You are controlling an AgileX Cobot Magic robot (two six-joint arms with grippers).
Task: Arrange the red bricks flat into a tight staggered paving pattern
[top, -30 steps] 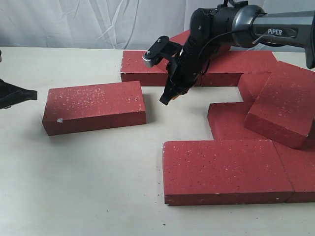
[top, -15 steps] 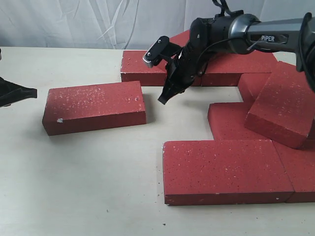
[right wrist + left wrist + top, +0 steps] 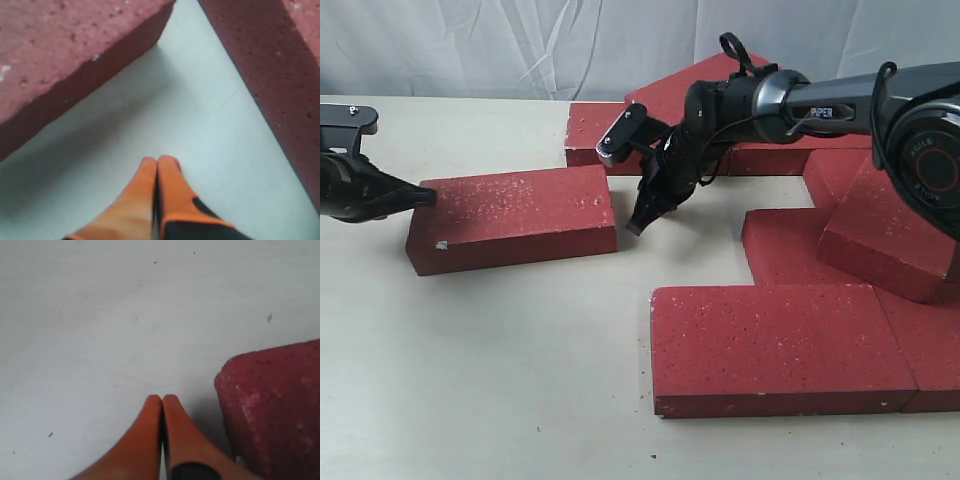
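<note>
One red brick (image 3: 510, 215) lies flat and alone on the left of the table. My left gripper (image 3: 420, 197) is shut and empty, its tips at this brick's left end. In the left wrist view the orange fingertips (image 3: 162, 399) are pressed together beside the brick's corner (image 3: 275, 405). My right gripper (image 3: 638, 225) is also shut and empty, pointing down just off the brick's right end. Its tips (image 3: 158, 161) hover over bare table between two brick edges (image 3: 65, 50) (image 3: 270, 65). Other bricks lie flat at front right (image 3: 780, 345) and in the back row (image 3: 610, 135).
One brick (image 3: 895, 215) leans tilted on the flat ones at the right. Another (image 3: 705, 80) rests raised on the back row. A flat brick (image 3: 785, 245) lies beside the bare gap in the middle. A white curtain hangs behind the table.
My left gripper has moved right, up to the loose brick's left end. My right gripper has dropped lower and shifted left toward that brick's right end. No brick has visibly moved.
</note>
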